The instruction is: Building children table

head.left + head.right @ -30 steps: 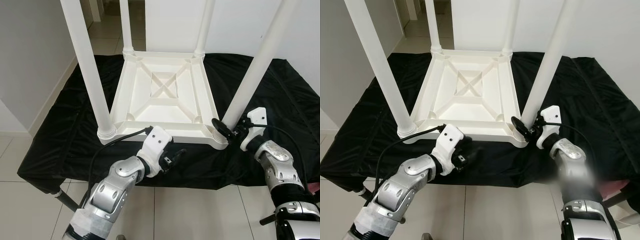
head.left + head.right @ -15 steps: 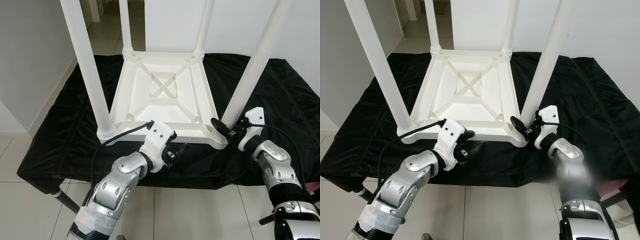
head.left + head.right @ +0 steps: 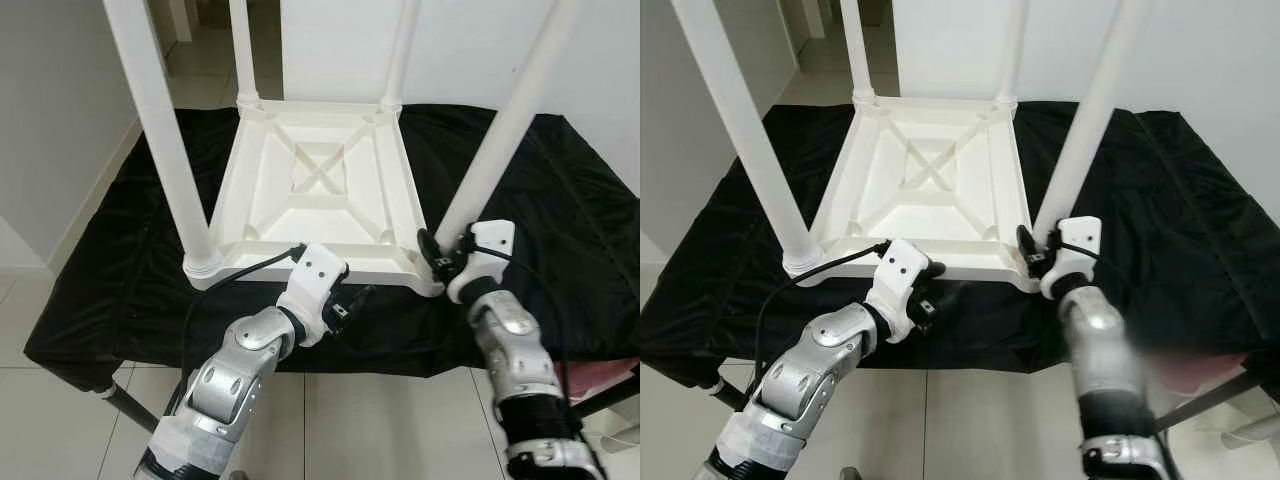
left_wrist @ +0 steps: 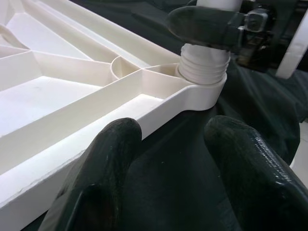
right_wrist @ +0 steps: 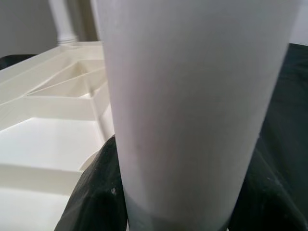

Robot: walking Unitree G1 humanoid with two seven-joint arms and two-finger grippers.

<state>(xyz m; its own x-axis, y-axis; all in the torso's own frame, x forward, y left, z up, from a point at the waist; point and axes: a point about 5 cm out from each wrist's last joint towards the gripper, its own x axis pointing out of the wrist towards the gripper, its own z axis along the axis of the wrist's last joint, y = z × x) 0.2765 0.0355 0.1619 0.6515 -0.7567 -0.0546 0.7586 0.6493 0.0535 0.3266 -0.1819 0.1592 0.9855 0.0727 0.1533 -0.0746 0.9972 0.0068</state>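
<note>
Table (image 3: 318, 190), white and upside down, lay on the black-draped worktop (image 3: 120, 270). Right end effector (image 3: 440, 262) pinched its near-right leg (image 3: 492, 160); left end effector (image 3: 352, 303) hovered spread beside the near edge.

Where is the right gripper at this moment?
In the left eye view, the right gripper is at the near right corner of the upturned white table, its jaws closed around the base of the near right leg, above the black cloth.
</note>
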